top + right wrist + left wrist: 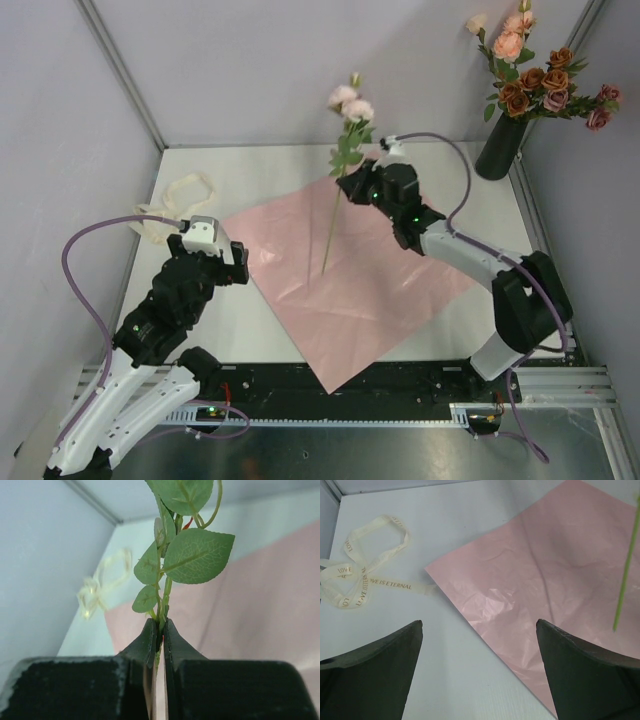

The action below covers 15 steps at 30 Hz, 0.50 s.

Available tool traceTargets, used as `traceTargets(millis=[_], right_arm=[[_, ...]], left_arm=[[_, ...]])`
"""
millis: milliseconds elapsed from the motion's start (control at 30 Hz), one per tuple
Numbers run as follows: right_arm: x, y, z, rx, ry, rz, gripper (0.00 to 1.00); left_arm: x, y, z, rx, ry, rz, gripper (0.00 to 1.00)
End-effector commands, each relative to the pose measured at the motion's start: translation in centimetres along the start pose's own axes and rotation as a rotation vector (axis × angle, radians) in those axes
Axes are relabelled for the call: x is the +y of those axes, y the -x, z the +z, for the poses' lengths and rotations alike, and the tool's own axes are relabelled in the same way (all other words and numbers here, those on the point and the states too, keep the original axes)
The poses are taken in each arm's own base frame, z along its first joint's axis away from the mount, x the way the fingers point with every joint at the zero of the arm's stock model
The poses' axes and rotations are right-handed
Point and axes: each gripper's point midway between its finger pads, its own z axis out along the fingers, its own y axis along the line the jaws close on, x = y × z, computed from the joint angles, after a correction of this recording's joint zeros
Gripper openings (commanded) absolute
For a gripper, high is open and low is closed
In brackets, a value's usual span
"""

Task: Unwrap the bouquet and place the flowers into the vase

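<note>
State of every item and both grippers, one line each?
Left gripper: open, empty.
Right gripper: shut on a stem.
Held flower: upright, blooms up.
Pink paper: unfolded, spread flat.
Ribbon: off, loose on table.
Vase: upright, several flowers in it.

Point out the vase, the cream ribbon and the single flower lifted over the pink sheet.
vase (502, 148), top external view, middle of its black body.
ribbon (390, 584), left wrist view, printed tail right of the bow.
flower (330, 235), top external view, bare lower stem below the leaves.
</note>
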Motion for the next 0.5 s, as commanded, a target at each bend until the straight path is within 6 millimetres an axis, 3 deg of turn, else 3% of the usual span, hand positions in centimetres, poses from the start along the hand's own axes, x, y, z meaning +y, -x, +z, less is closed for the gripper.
traceTargets(millis=[0,300,467], right_arm=[[2.0,10.6,-2.6,-0.286,0.095,-0.147,0.0],[2.3,21.6,-7.7,-0.634,0.104,-0.488,0.0],[-0.6,27.8,-10.6,-0.825,0.0,-0.699,0.0]], left_arm=[[0.1,1.0,0.0,-0.027,0.003,-0.001,1.0],[0.0,0.9,0.1,-0.023,0.002,0.001,1.0],[0.1,0.6,0.3,-0.01,0.012,0.008,1.0]])
